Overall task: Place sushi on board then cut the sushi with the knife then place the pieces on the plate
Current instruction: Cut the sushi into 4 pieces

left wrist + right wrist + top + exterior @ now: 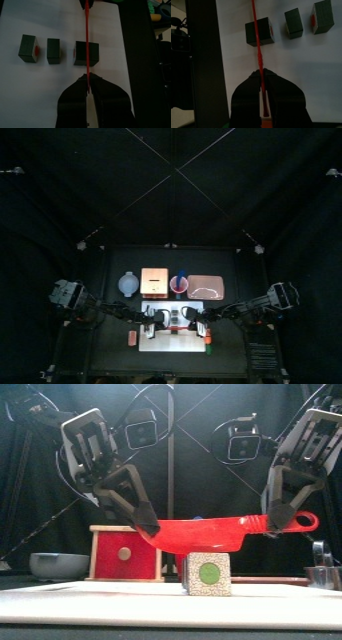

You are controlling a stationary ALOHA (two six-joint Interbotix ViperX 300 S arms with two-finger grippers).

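A red toy knife (201, 534) hangs level over the white cutting board (120, 598), held at both ends. My left gripper (144, 524) is shut on its blade end and my right gripper (278, 524) is shut on its handle end. Below the blade stands a sushi block (206, 573) with a green face. In the left wrist view the knife (86, 30) runs edge-on across the largest dark block (87, 53), with two thinner pieces (53, 51) (28, 48) apart beside it. The right wrist view shows the same knife (255, 35) over that block (260, 31).
Behind the board stand the blue-grey bowl (127, 283), the wooden box with a red drawer front (124, 554), a red cup (179, 283) and the pink tray (205, 286). A small red thing (132, 337) lies left of the board.
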